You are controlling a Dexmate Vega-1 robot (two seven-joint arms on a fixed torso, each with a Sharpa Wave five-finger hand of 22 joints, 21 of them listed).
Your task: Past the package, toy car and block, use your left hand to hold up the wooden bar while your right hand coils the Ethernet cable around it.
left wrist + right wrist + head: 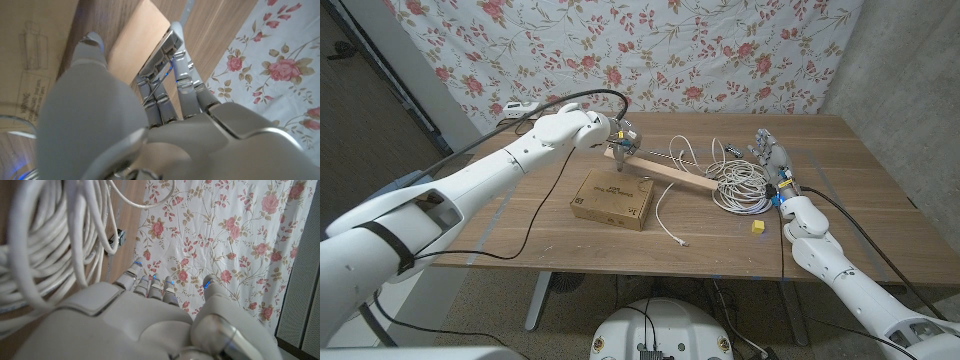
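Beneath the left hand (pixel 620 135), the wooden bar (pixel 665 175) is being pinched at its end; beside the coiled Ethernet cable (pixel 740 185), the right hand (pixel 772 160) is waiting, fingers spread.

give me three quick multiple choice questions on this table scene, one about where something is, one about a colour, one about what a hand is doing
1. Where does the coiled Ethernet cable lie?
A. on top of the cardboard package
B. on the table beside the right hand
C. wound around the wooden bar

2. What colour is the small block?
A. yellow
B. red
C. blue

3. What is the left hand doing?
A. resting on the table with nothing in it
B. pulling on the cable
C. gripping one end of the wooden bar

Answers:
1 B: the coil sits on the wood just inward of the right hand, not yet on the bar.
2 A: it shows yellow near the table's front edge.
3 C: the head view shows its fingers around the bar's end, above the package, and the left wrist view shows fingers closed on light wood.
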